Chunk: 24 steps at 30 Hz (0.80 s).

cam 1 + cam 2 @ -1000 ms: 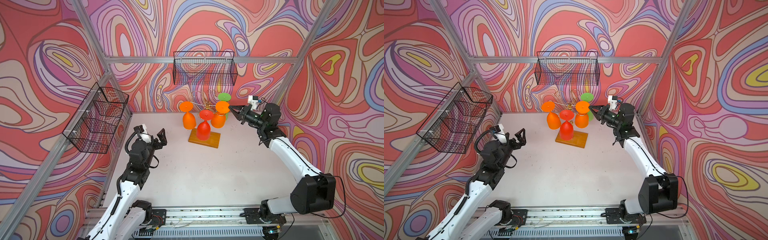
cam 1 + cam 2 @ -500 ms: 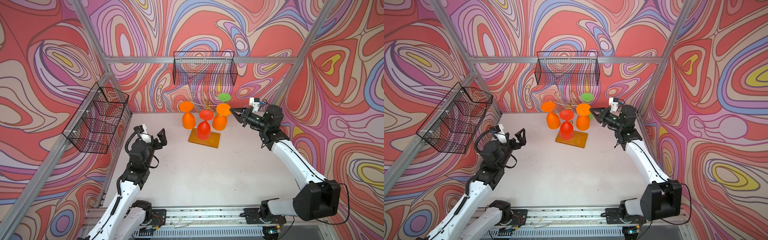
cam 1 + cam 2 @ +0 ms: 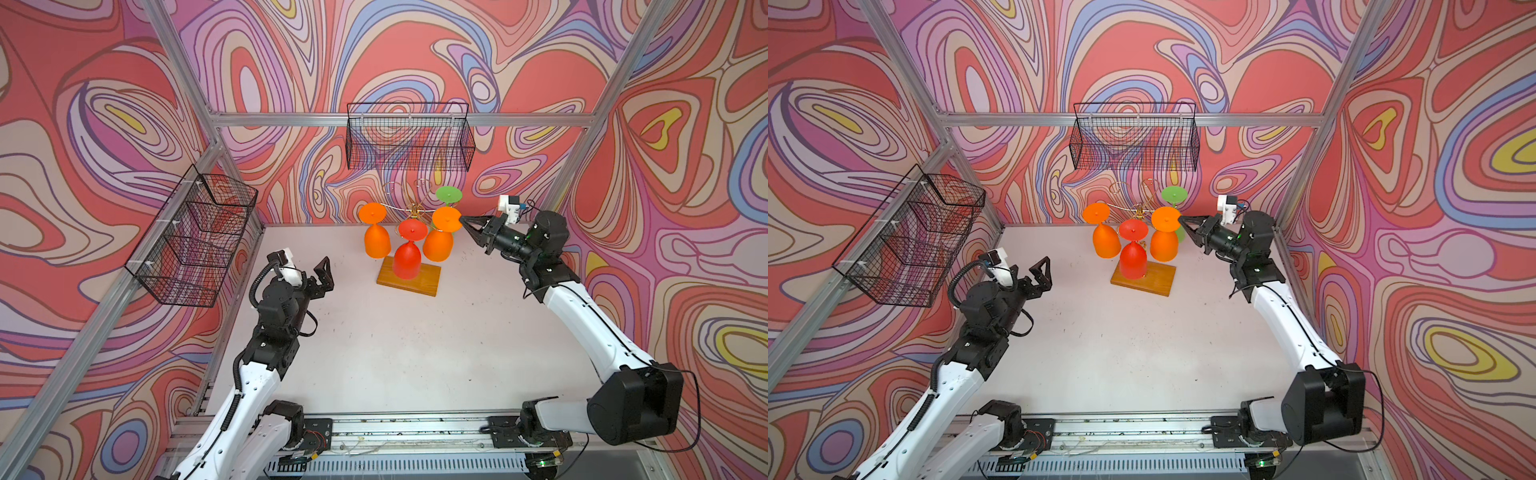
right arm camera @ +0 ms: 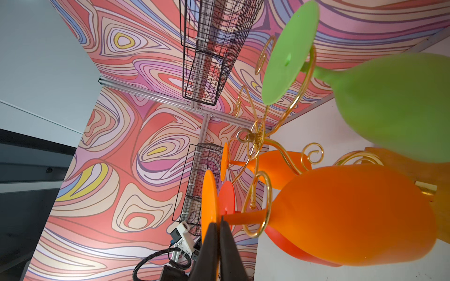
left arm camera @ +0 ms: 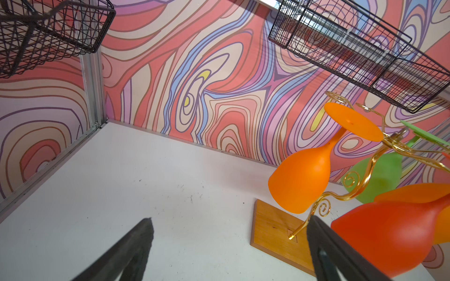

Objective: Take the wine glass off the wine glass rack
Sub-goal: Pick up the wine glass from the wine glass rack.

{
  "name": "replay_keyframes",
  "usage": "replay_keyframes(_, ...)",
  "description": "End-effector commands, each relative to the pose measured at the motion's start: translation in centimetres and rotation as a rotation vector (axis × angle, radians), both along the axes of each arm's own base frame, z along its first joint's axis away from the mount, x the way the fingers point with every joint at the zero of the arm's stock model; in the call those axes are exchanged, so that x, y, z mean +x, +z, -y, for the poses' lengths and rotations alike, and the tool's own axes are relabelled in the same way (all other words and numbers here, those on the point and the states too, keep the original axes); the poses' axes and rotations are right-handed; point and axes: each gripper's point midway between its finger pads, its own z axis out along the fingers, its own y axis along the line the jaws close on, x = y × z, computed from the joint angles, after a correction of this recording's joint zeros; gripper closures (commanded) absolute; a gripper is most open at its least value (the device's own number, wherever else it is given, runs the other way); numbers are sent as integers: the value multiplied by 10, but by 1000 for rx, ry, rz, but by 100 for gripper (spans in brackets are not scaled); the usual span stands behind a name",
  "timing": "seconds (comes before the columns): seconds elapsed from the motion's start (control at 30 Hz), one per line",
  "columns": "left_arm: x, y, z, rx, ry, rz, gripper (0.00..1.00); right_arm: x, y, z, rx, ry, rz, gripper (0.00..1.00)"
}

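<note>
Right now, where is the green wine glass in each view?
Top view: green wine glass behind the wine glass rack.
Top view: same, behind the rack.
Left wrist: beyond the rack's gold stem.
Right wrist: close, beside the pinched orange wine glass.
Shared landmark: the rack's hub.

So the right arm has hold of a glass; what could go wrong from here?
The right gripper has its jaws shut only on the foot's edge of the orange wine glass; the bowl may swing or slip out.
Its stem sits inside a gold hook of the wine glass rack; a wrong pull could tip the rack.
The red glass hangs close and could get knocked.
</note>
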Motion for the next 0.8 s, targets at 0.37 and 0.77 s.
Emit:
replay_keyframes(0.37, -2, 1, -1, 15, 5, 6, 3, 11, 7, -13, 21, 30, 35, 100)
replay_keyframes(0.77, -2, 2, 0, 15, 2, 7, 3, 33, 5, -14, 15, 12, 51, 100)
